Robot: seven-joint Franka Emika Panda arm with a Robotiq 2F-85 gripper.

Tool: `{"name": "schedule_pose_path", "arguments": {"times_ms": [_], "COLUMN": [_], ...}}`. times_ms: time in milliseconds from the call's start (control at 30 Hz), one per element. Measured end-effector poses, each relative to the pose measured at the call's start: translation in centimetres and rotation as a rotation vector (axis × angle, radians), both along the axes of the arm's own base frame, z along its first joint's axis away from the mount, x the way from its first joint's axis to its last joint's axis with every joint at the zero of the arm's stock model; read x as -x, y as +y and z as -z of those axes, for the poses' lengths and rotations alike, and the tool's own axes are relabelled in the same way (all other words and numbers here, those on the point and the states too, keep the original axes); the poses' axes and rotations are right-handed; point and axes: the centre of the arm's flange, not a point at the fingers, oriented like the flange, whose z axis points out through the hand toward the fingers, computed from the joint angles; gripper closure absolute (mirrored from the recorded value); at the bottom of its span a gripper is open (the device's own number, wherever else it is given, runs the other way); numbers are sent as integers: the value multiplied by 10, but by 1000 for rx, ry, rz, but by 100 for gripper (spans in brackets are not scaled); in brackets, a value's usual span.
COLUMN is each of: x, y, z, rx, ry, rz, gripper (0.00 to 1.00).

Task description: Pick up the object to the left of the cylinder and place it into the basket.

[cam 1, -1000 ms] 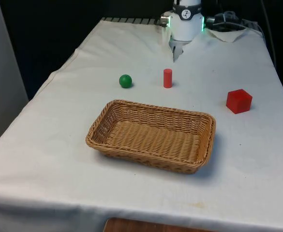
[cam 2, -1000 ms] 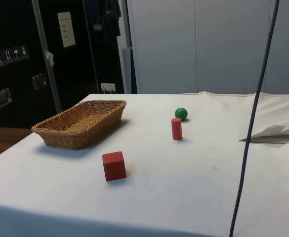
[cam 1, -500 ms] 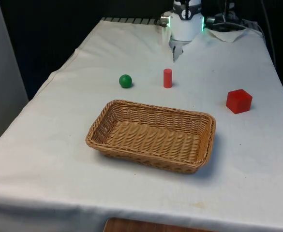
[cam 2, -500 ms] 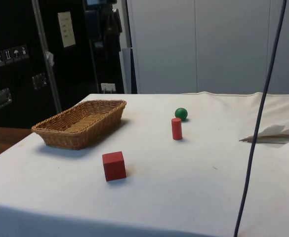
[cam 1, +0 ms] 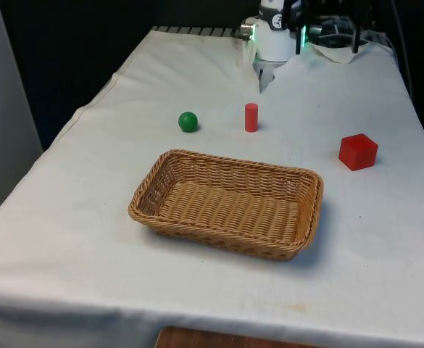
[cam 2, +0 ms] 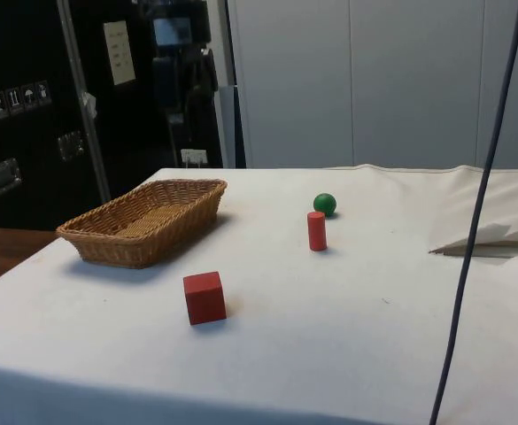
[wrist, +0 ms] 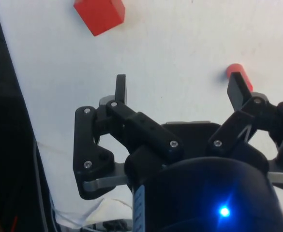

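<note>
on the white-clothed table (cam 1: pixel 88 217), a wicker basket (cam 1: pixel 228 202) sits well apart from the gripper (wrist: pixel 179 89), its fingers (wrist: pixel 120 87) spread wide and holding nothing. beyond one fingertip stands a red block (wrist: pixel 99 14), by the other a red cylinder (wrist: pixel 237 73). the green ball (cam 1: pixel 188 121), beside that cylinder, looks light, hard, prone to roll; best pinched across its middle.

Tool wide open, high over the bench

In the wrist view the black tool (wrist: pixel 177 87) has its two fingers (wrist: pixel 121 88) spread far apart and nothing between them; in the front view the white arm (cam 1: pixel 273 36) stands at the far end.
</note>
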Motion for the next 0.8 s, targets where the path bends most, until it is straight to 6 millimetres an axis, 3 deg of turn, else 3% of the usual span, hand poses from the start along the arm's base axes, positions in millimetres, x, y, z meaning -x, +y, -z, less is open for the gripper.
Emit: {"name": "schedule_pose_path", "arguments": {"times_ms": [800], "x": [16], "y": [46], "z": [61], "rx": [9], "ry": [-46], "rz": [-38], "gripper": [0]}}
